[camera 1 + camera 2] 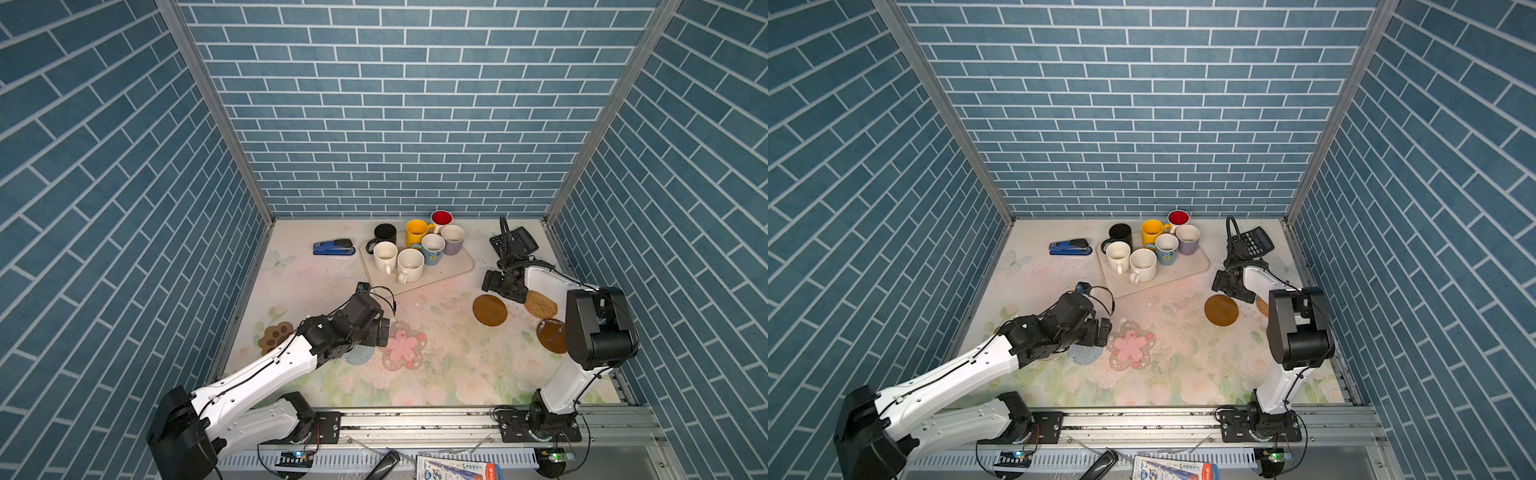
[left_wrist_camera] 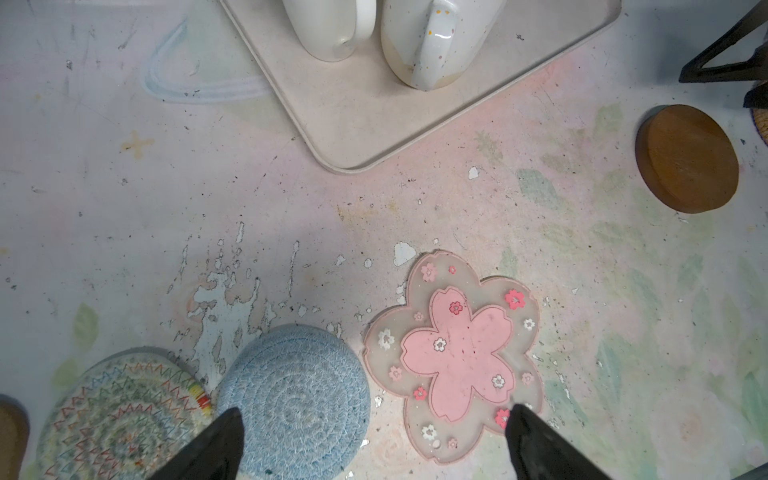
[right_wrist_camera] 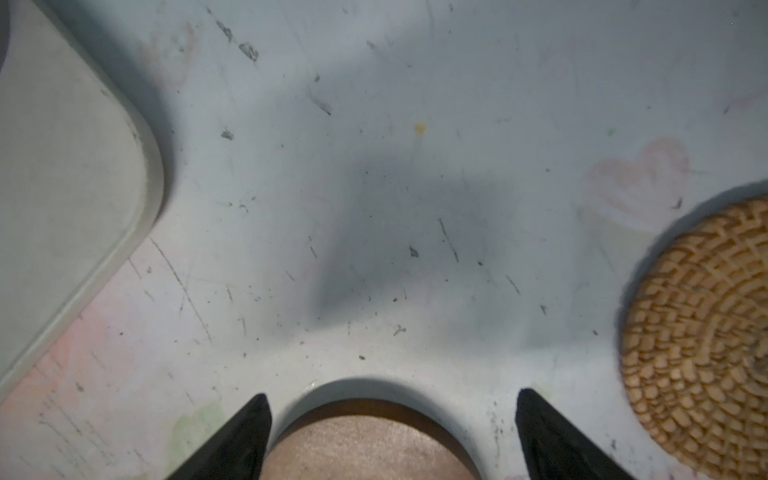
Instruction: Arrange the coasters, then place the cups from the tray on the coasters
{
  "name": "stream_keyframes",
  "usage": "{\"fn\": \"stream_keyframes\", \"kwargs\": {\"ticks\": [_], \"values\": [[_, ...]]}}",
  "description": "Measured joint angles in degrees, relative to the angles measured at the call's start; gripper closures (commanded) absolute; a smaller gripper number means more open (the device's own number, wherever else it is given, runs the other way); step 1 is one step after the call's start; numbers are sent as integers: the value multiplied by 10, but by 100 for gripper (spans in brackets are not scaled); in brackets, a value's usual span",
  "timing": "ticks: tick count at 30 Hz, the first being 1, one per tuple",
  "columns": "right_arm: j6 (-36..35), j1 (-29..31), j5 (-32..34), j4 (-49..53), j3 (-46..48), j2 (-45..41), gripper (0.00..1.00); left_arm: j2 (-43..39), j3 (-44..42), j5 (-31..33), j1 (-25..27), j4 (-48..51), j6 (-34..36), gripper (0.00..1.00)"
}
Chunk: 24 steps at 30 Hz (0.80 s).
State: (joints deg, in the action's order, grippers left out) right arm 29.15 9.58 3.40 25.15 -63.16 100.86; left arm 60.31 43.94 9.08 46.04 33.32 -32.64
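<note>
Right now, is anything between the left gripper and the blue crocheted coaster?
Nothing visible. The left gripper, open, hangs above the blue crocheted coaster, one fingertip over it, the other over the pink flower coaster beside it.

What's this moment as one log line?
step: arranging | left hand: open, between blue coaster and pink coaster | right hand: open, at brown disc | cups: unplaced, at tray

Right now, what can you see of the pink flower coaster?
The pink flower coaster is a rubbery-looking five-petal mat: a translucent border dotted with blossoms around a solid pink flower. It lies flat on the table, beside the blue crocheted coaster, not touching it. The open left gripper hovers over its edge.
</note>
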Motion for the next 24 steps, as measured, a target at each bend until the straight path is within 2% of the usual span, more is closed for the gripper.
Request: {"fn": "stream_keyframes", "kwargs": {"ticks": [14,24], "values": [[15,2,-2,-32,51,-7,9,-5,-7,0,0,-18,-6,1],[25,39,0,-50,102,-48,9,-2,-17,-1,0,-33,-6,1]]}}
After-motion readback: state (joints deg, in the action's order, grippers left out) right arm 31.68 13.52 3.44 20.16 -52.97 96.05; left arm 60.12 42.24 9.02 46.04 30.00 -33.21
